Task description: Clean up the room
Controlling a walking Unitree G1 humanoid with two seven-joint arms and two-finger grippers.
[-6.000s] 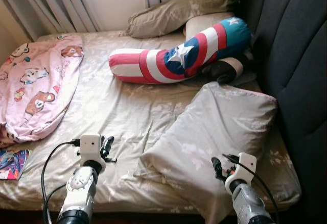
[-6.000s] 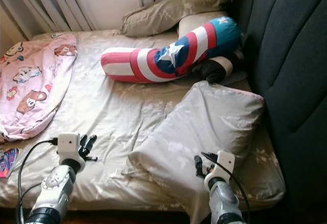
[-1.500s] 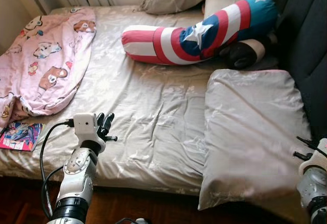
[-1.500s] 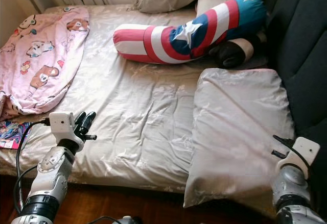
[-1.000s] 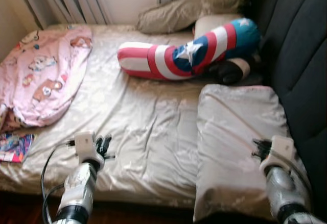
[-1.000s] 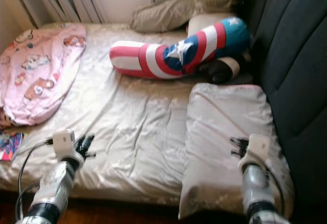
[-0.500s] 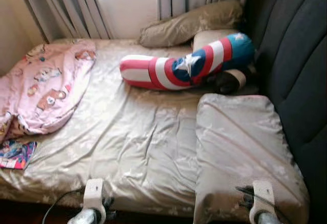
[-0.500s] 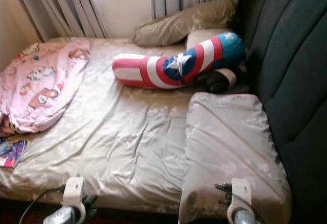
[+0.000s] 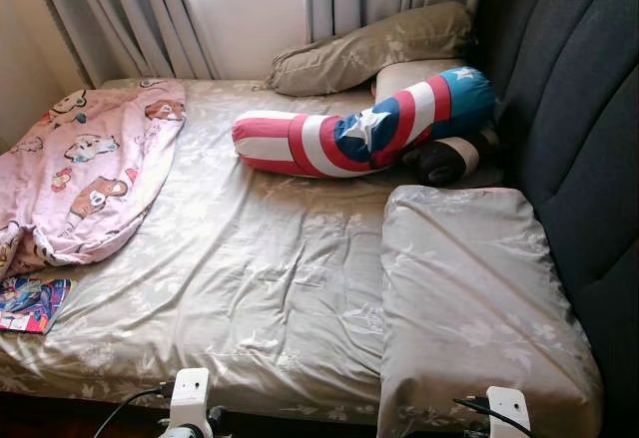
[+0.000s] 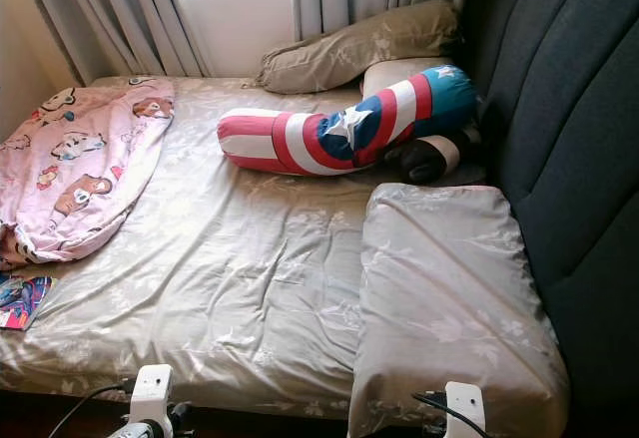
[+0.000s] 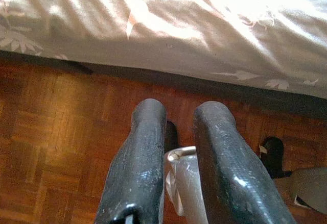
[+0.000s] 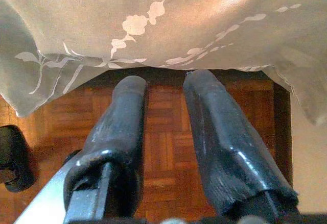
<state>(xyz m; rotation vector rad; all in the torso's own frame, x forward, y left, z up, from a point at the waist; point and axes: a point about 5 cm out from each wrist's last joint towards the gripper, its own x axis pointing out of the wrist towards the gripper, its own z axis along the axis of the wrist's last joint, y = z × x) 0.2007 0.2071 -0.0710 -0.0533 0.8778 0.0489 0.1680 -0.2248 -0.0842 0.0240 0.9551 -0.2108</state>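
Covering the bed point(image 9: 250, 288), a creased beige floral sheet point(image 9: 270, 258) carries a large beige pillow point(image 9: 469, 298); left tool point(image 11: 176, 113) and right tool point(image 12: 163, 83) hang narrowly parted, empty, over brown parquet floor point(image 11: 56, 147).

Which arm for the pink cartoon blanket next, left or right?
Left, probably. The pink cartoon-print blanket lies bunched on the bed's left side, on the left gripper's side. The right gripper hangs below the grey floral pillow at the far right. Both are empty.

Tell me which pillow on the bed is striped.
The long bolster pillow with red and white stripes, blue end and white star; the large pillow and far pillow are beige florals.
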